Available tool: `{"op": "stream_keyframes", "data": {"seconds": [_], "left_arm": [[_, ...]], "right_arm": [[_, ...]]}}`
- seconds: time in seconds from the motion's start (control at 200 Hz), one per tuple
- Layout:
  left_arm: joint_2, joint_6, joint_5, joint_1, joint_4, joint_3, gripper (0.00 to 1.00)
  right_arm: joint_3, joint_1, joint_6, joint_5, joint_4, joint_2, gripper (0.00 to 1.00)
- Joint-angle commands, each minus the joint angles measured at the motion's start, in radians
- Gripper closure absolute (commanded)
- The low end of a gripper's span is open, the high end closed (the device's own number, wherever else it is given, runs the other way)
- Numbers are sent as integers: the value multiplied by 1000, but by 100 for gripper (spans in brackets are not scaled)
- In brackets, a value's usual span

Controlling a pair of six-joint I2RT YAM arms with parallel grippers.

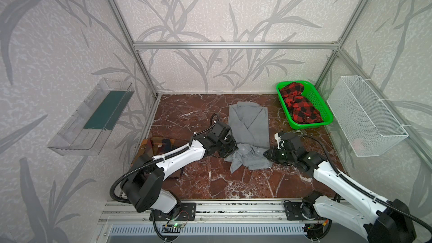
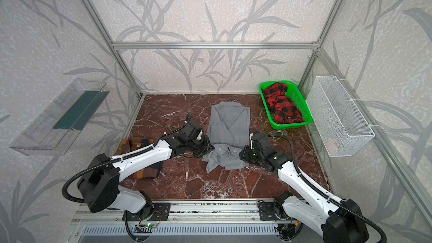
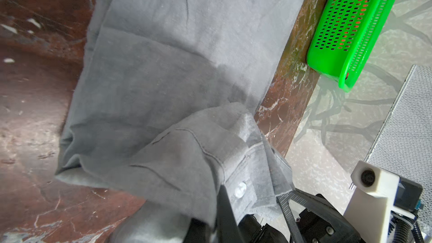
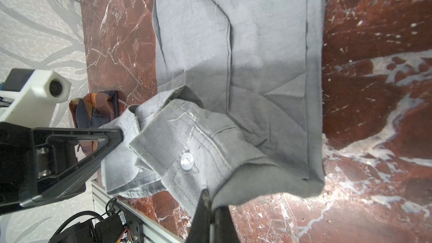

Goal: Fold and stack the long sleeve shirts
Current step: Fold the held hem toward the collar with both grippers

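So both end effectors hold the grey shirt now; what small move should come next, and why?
Probably lift both together, a little. The left end effector and right end effector each pinch the grey shirt at its near end, and it lies as a narrow strip, so raising that end would start the halving fold.

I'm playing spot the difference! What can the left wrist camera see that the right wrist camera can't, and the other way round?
Only the left wrist view: the green basket and the mesh basket. Only the right wrist view: the check shirt. Both: the grey shirt, a cuff button, the table, and the left tool and right tool, each shut on the grey shirt.
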Motion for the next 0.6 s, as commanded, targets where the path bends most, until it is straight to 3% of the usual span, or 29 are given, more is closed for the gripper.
{"op": "stream_keyframes", "data": {"seconds": [0.0, 0.43, 0.595], "left_arm": [[23, 12, 29, 23, 15, 25, 100], [128, 49, 70, 79, 33, 45, 97], [164, 69, 82, 111, 36, 50, 82]], "right_arm": [[31, -21, -24, -40, 61, 36, 100], [42, -79, -71, -38, 129, 177, 100], [56, -109, -87, -47, 158, 259, 100]]}}
